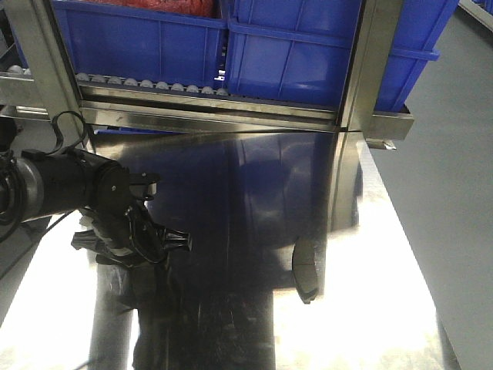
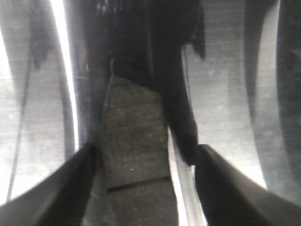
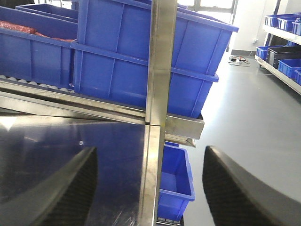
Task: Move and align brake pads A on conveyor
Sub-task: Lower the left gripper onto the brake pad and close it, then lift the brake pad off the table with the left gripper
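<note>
Closing now could go wrong: my left gripper (image 2: pixel 146 149) stands wide astride a flat grey-brown grooved brake pad (image 2: pixel 136 165) on the shiny steel table (image 1: pixel 400 308), where it may slide or twist. My right gripper (image 3: pixel 150 151) is wide, empty. A roller conveyor is in view. Of the big blue plastic bins (image 1: pixel 293 54) behind, one holds something red (image 1: pixel 162 5); others I cannot see into.

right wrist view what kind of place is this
Probably a factory or warehouse parts station: blue plastic bins on a roller rack, a polished steel table, and more bins on shelving.
</note>
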Motion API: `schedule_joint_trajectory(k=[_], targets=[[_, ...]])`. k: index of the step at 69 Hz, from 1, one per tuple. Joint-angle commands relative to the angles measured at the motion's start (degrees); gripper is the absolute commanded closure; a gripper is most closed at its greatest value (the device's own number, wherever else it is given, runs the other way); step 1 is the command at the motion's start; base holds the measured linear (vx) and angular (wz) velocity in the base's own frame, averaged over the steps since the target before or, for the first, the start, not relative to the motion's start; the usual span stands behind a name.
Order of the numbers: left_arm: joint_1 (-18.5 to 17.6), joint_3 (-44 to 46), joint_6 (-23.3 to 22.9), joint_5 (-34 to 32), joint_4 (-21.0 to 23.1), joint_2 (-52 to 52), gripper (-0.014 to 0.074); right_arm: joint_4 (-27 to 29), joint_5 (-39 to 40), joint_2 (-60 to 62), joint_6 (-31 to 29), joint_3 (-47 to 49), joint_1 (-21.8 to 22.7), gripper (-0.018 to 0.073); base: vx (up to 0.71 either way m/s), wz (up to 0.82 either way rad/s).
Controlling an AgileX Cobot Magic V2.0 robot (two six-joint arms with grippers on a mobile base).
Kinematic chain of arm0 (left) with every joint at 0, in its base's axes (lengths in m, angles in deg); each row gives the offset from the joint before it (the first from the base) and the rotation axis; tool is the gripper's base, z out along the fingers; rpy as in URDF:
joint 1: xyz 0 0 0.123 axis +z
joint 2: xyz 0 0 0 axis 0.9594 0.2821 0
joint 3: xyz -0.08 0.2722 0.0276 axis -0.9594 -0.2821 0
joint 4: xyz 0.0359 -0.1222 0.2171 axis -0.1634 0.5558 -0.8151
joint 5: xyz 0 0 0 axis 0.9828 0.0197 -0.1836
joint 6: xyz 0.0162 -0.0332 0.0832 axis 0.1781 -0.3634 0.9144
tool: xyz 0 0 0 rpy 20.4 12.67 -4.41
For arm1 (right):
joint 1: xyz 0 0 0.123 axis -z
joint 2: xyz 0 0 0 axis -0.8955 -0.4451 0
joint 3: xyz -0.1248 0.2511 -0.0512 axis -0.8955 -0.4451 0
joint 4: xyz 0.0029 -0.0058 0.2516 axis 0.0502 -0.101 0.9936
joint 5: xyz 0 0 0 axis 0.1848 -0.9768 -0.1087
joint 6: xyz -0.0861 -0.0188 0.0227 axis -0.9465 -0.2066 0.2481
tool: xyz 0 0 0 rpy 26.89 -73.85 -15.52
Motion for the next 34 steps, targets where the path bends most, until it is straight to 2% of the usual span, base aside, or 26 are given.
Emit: schedule_joint_trajectory(k=[1,13,34], targets=[[-0.3,1.2,-1.0,-0.9,0.7,-0.7,0.0318,-0.6,4.2,-0.8,-0.4,1.5,0.2,0.0086,0.0,0.0],[-0.3,1.2,-1.0,-0.2,-1.7,-1.3,0.0598,-0.6,4.2,-0.8,-0.4,1.5,0.2,0.0086,0.0,0.0],[-0.3,0.9,-1.0,0.5,-6.2,-14.1,0.0603,-0.6,4.2,-0.8,-0.4,1.5,0.2,0.0086,0.0,0.0]])
